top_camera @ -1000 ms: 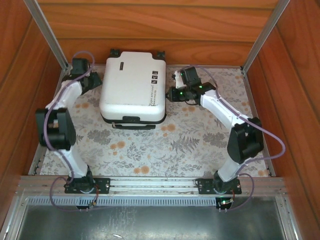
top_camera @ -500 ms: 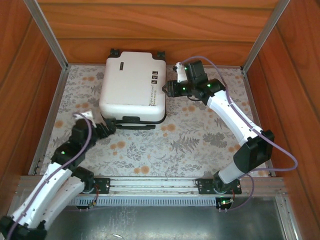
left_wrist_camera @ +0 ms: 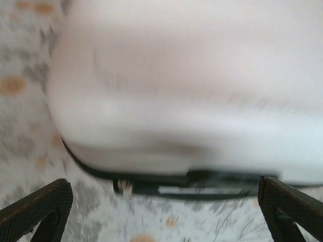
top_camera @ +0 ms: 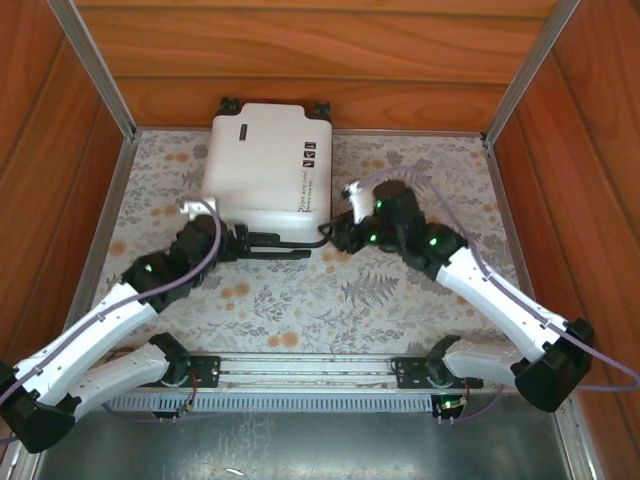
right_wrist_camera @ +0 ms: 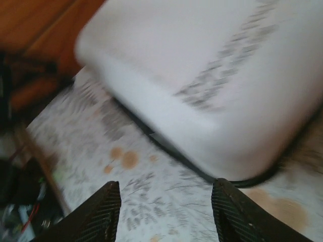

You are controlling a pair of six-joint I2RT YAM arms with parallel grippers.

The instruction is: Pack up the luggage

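The luggage is a white hard-shell case with black wheels. It lies shut and flat at the back of the floral table. Its black handle faces the near side. My left gripper is raised at the case's near-left corner, open, its fingers wide apart. In the left wrist view, blurred, the luggage stands just ahead of the left gripper, nothing between the fingers. My right gripper is at the near-right corner, open. In the right wrist view the right gripper holds nothing, with the luggage beyond it.
Wooden walls close in the back and both sides, with slanted aluminium posts at the back corners. The floral cloth is bare between the case and the metal rail at the near edge.
Both arms left the luggage's flanks and swung over to its near corners, the left from the far-left side. Both grippers have opened wider. The luggage has hardly moved.
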